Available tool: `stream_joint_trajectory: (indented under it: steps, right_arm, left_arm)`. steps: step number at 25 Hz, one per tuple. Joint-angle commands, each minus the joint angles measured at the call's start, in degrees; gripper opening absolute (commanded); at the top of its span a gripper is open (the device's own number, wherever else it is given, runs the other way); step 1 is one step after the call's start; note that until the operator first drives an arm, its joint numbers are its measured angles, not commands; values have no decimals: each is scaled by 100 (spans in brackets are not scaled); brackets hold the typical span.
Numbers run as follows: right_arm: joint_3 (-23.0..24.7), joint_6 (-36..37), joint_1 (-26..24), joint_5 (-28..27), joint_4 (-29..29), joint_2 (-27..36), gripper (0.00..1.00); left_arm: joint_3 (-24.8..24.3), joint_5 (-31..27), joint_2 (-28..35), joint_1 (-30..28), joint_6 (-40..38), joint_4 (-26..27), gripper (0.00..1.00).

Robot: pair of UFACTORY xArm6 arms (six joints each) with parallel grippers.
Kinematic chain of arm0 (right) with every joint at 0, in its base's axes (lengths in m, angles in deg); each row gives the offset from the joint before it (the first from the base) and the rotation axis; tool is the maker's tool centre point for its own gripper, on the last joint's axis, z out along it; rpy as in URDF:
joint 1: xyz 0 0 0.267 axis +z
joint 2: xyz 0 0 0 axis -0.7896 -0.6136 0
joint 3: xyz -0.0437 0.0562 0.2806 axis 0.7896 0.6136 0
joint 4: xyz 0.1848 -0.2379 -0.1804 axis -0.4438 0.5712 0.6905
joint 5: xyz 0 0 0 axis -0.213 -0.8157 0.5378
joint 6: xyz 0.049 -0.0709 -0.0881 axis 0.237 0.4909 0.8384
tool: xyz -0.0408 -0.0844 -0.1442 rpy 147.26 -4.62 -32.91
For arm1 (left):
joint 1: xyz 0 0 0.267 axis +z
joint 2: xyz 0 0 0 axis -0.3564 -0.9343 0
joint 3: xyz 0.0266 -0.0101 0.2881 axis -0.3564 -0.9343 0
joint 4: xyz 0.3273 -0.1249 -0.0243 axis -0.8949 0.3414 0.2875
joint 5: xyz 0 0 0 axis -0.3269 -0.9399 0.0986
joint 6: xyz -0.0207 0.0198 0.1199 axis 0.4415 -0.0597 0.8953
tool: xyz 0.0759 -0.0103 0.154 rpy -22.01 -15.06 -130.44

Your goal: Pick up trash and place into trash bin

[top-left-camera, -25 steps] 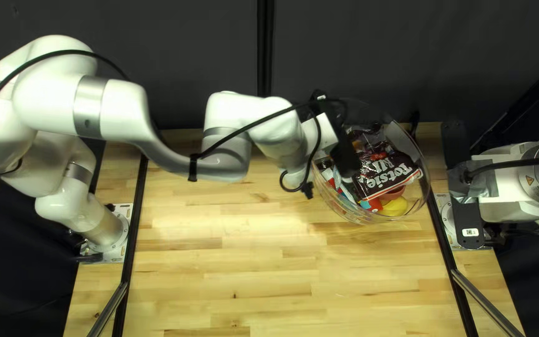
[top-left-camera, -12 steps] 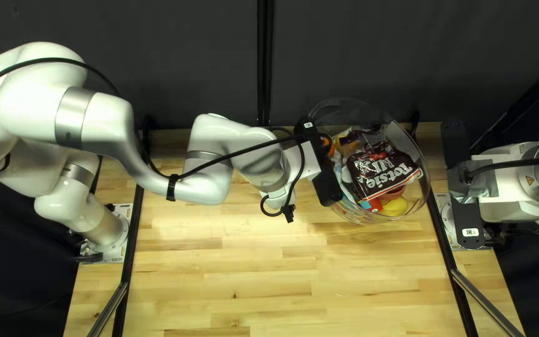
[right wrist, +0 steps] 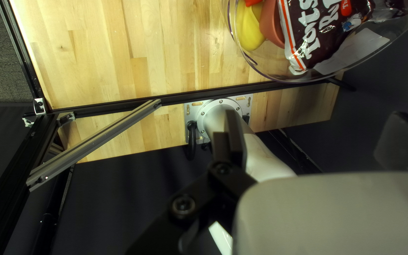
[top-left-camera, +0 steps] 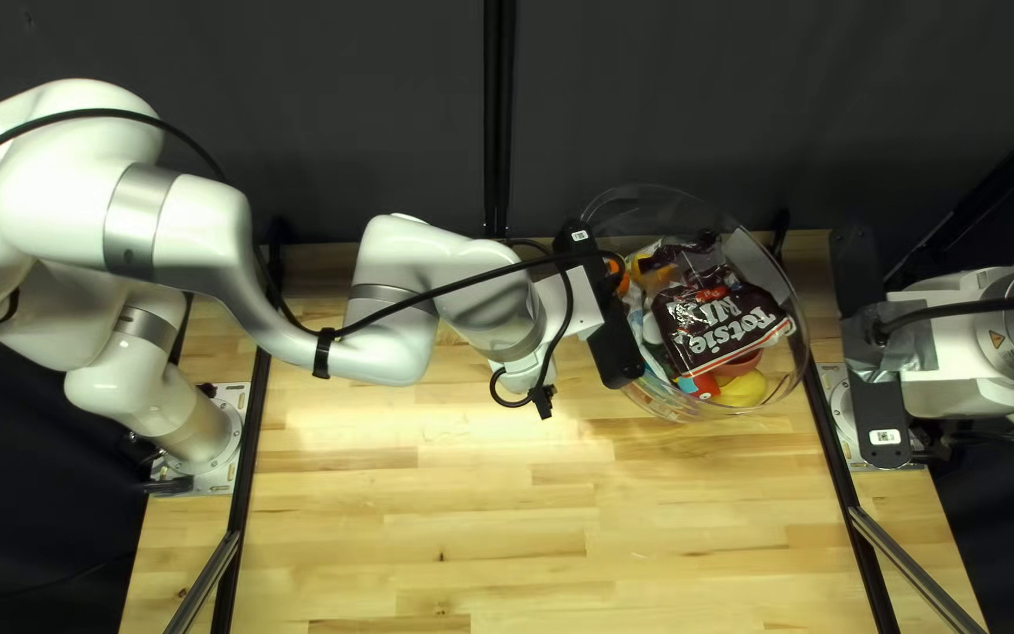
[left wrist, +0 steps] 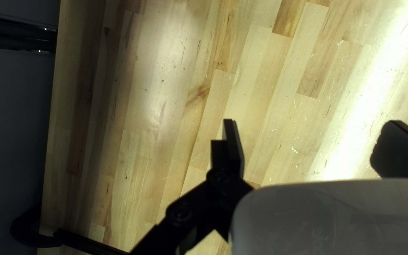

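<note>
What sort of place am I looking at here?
Probably a robotics lab or test station: a left arm and a right arm are mounted on either side of a wooden table, dark curtain hangs behind, and a clear bin holds assorted items.

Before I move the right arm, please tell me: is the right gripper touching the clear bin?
Apart. The top left view shows the wooden table between the rim of the clear bin and the right gripper.
</note>
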Motion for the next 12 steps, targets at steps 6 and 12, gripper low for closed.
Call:
stream_joint_trajectory:
  steps: [6, 12]
  right_arm:
    - [1442, -6536, 5936, -1212, -1733, 2232, 100]
    - [1768, -5428, 4782, -1114, -1651, 2518, 100]
  left_arm:
    - [96, -933, 867, -347, 793, 184, 100]
    - [-46, -904, 1206, -383, 1375, 294, 100]
